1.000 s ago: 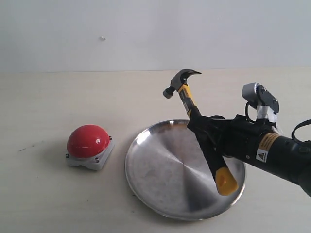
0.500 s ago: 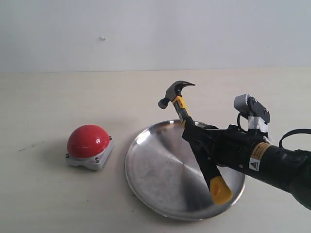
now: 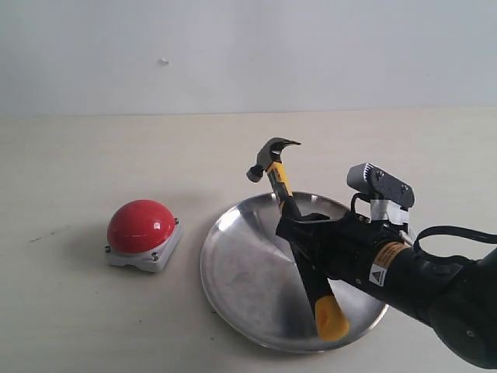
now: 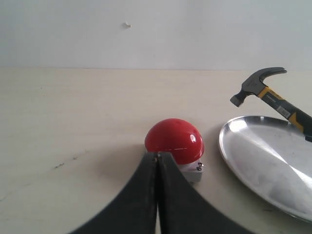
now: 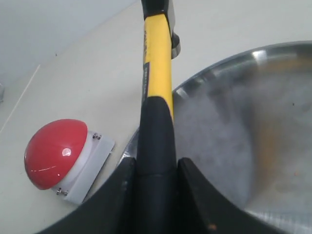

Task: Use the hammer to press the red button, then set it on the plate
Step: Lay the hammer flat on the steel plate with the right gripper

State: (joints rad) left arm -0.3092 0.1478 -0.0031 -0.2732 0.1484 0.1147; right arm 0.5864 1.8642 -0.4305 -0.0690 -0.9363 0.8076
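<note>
Beige tabletop (image 3: 78, 155), white wall (image 3: 233, 47) behind. We've got the right gripper (image 3: 300, 231) pinching the hammer (image 3: 278, 180) mid-handle: head tilted up past the plate (image 3: 248, 272) rim, yellow end low over it. Red button (image 3: 140, 225) sits beside the plate, and the left gripper (image 4: 157, 161) is pressed together, empty.

Open worktop (image 3: 70, 155) lies wide behind and to the left of the red button (image 3: 141, 225), and a narrow bare strip parts the button's white base from the plate (image 3: 225, 264). The plate's left half is uncovered. Its right half is taken up by the right claw (image 3: 299, 225) and its arm, with the hammer (image 3: 276, 177) slanting up through the grip, head out past the far rim. In the left wrist view the left claw (image 4: 157, 161), pressed together, sits just short of the button.
</note>
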